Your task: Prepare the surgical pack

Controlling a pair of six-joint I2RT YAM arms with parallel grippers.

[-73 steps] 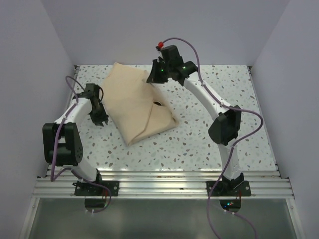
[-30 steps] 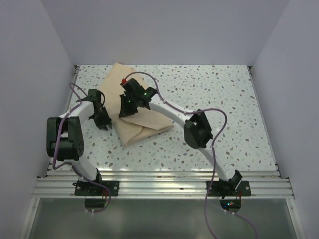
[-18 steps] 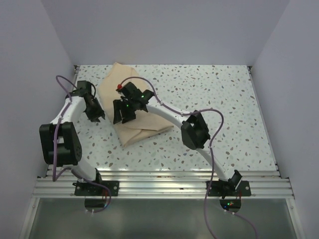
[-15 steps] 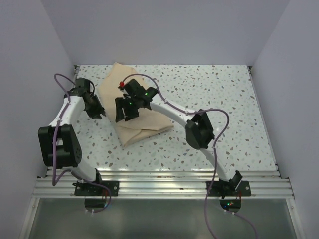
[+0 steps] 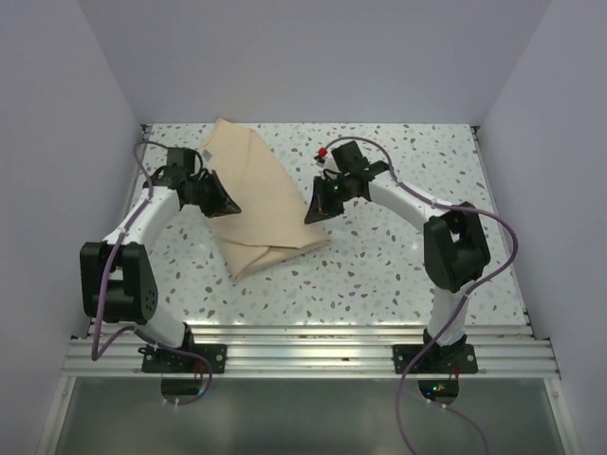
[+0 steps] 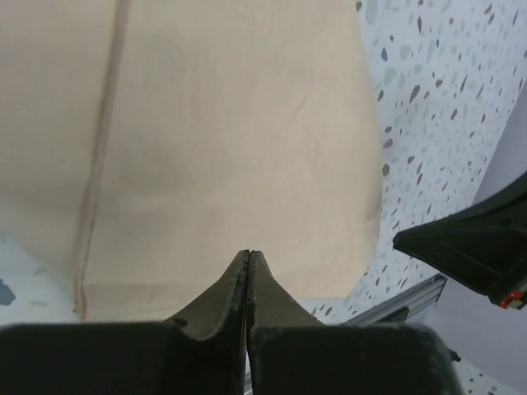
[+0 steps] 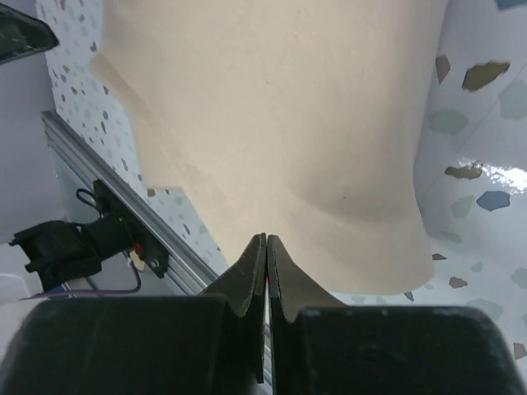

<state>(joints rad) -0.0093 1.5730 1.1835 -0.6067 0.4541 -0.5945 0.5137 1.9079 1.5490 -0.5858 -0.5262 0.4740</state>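
Note:
The surgical pack (image 5: 261, 194) lies folded as a tan bundle at the back left of the speckled table; the steel tray is hidden. My left gripper (image 5: 230, 208) is shut, its tips over the bundle's left side. In the left wrist view the closed left gripper (image 6: 249, 255) points at smooth tan cloth (image 6: 230, 132) with nothing pinched. My right gripper (image 5: 309, 218) is shut at the bundle's right edge. Its wrist view shows the closed right gripper (image 7: 266, 240) well above the tan cloth (image 7: 288, 107), holding nothing.
The table (image 5: 408, 256) is walled on the left, back and right. An aluminium rail (image 5: 303, 341) runs along the near edge, also seen as the rail (image 7: 123, 206). The right arm's dark tip (image 6: 469, 247) shows in the left wrist view.
The right gripper has drawn back from over the bundle's middle to its right edge. The left gripper has moved right onto the bundle's left side. Both jaws have closed.

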